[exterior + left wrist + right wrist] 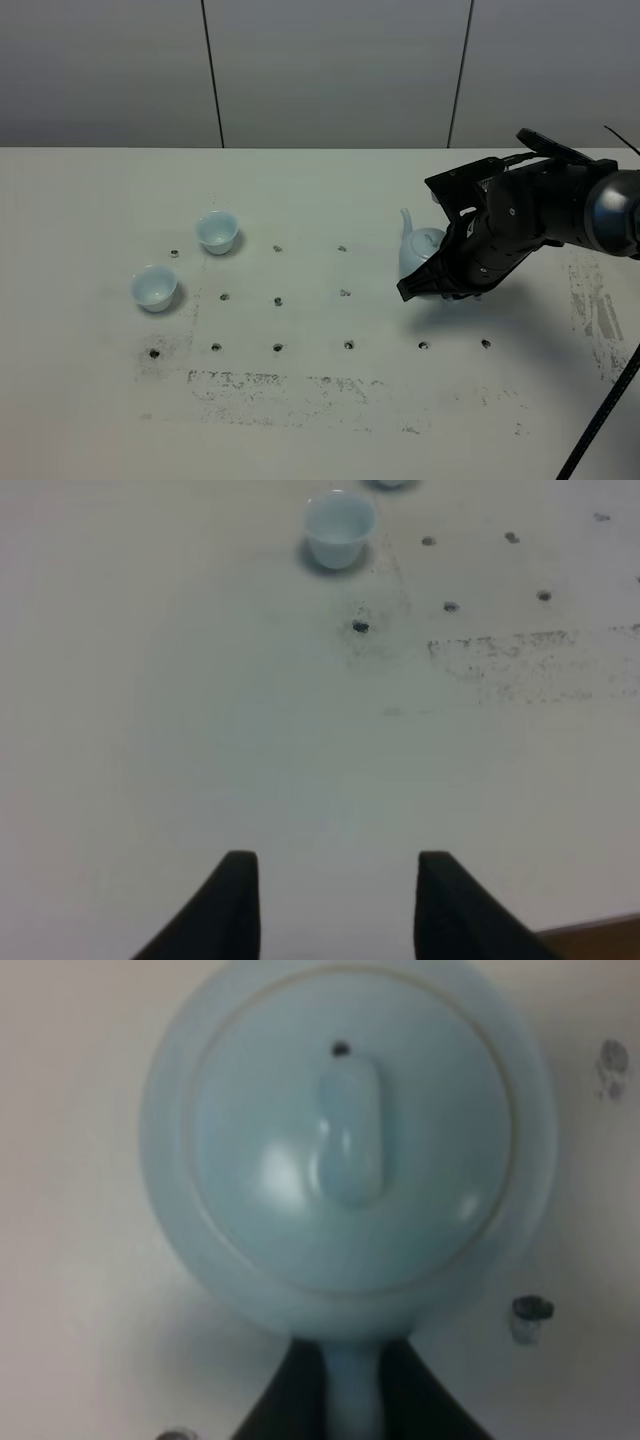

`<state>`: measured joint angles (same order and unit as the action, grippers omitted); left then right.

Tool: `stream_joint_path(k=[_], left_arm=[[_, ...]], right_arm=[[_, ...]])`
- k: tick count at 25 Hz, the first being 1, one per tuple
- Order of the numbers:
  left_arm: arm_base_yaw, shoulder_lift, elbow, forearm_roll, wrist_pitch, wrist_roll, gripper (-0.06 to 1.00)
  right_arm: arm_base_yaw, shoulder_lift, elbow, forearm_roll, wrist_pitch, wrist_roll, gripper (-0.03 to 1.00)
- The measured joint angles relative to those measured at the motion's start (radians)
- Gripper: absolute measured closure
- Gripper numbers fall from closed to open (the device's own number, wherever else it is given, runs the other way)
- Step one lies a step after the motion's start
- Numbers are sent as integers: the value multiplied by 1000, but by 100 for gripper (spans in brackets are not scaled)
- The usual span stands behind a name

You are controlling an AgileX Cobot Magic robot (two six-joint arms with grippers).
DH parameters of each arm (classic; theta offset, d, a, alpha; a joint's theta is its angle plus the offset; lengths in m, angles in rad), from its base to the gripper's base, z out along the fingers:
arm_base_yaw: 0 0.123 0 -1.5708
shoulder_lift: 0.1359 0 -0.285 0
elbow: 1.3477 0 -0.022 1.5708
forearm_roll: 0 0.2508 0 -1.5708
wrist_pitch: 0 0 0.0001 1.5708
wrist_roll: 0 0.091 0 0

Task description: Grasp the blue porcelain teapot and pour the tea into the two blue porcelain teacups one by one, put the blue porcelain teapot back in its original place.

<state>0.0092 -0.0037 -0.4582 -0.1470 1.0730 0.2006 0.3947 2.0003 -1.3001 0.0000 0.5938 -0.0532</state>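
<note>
The left gripper (338, 858) hangs over bare table (250, 740), released: its two fingers stand apart with nothing between them. Ahead of it and well apart stands the first teacup (340, 528), upright and open-mouthed. The second teacup (217, 231) sits just beyond that one, farther from this gripper. That makes two cups, both apart from each other and both far off to the left of the working arm. The blue porcelain teapot (420, 248), the only one, stands upright on the table directly in front of the right gripper (440, 283), which is much the nearer of the two arms. That gripper is clenched on the pot's loop handle (350, 1405), a dark finger pressing on either side of it. The pot's long axis, from handle through the lid knob (350, 1135) to the spout (407, 222), runs straight away from this gripper. The spout therefore sits on the far side of the body from the fingers. The coming move turns on this: the cups lie to the gripper's left, across the line of the spout rather than along it. As I judge it, the pot must be lifted, carried leftward and swung round before it can tip over either rim. Count: one teapot, two cups, two grippers.
</note>
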Motion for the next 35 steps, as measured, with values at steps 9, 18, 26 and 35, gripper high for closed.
stream_joint_path(k=[9, 18, 26, 35], left_arm=[[0, 0, 0, 0, 0, 0, 52], [0, 0, 0, 0, 0, 0, 52], [0, 0, 0, 0, 0, 0, 52], [0, 0, 0, 1, 0, 0, 52]], right_arm=[[0, 5, 0, 0, -33, -9, 89], [3, -16, 0, -17, -52, -5, 89], [17, -29, 0, -20, -69, -13, 89], [82, -56, -126, -24, 4, -185, 89]])
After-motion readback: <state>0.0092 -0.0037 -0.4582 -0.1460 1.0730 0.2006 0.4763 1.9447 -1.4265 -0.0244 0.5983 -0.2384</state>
